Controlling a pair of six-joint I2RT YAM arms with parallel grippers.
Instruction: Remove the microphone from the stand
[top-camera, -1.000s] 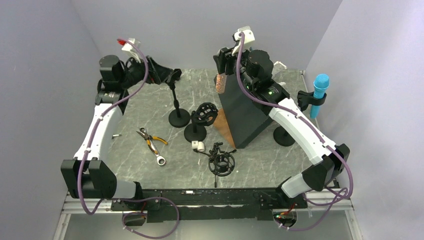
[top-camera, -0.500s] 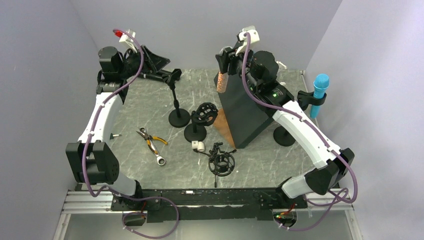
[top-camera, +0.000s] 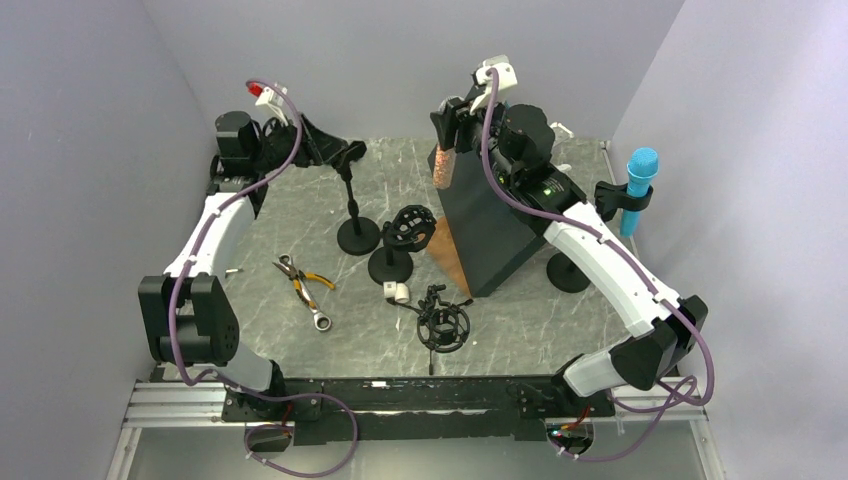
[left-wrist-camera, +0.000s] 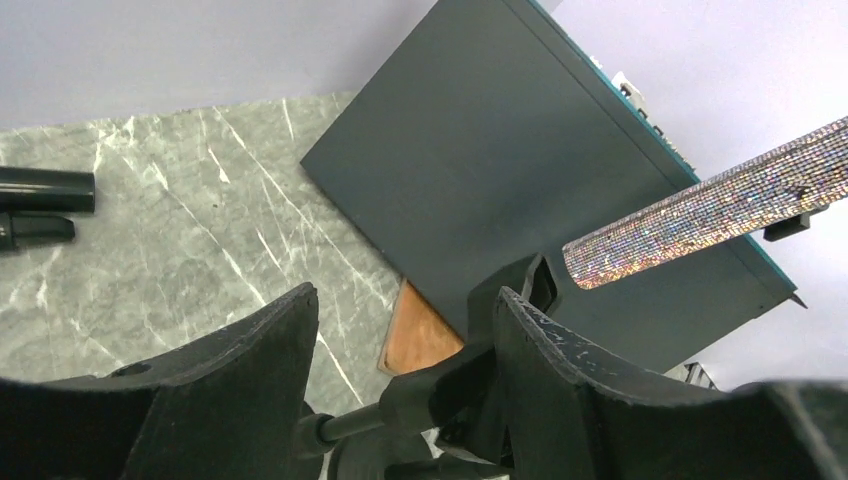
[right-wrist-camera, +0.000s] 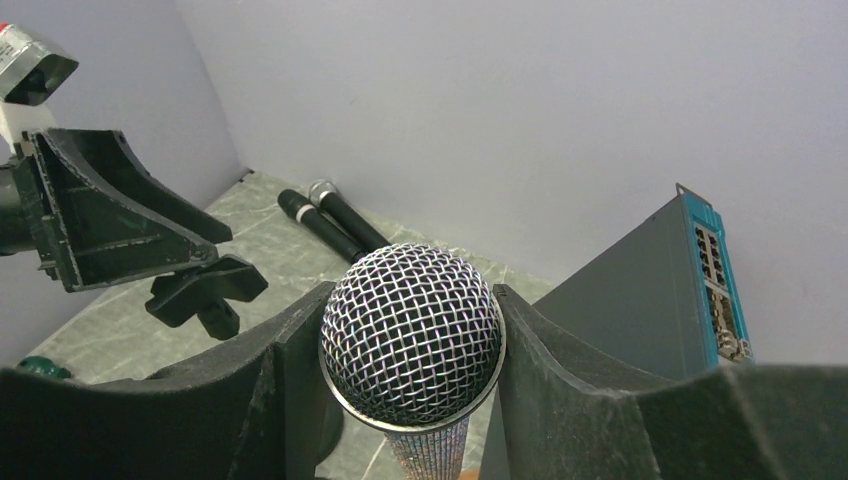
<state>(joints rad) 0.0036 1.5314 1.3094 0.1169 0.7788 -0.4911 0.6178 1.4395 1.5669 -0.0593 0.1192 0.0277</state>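
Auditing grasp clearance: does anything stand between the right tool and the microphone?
Nothing visible does. The right tool is shut on the glitter microphone, its mesh head between the fingers, apart from the empty stand clip.

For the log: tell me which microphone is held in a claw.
The glittery-handled microphone, gripped by the right claw; the blue microphone sits clipped in its stand, two black microphones lie flat.
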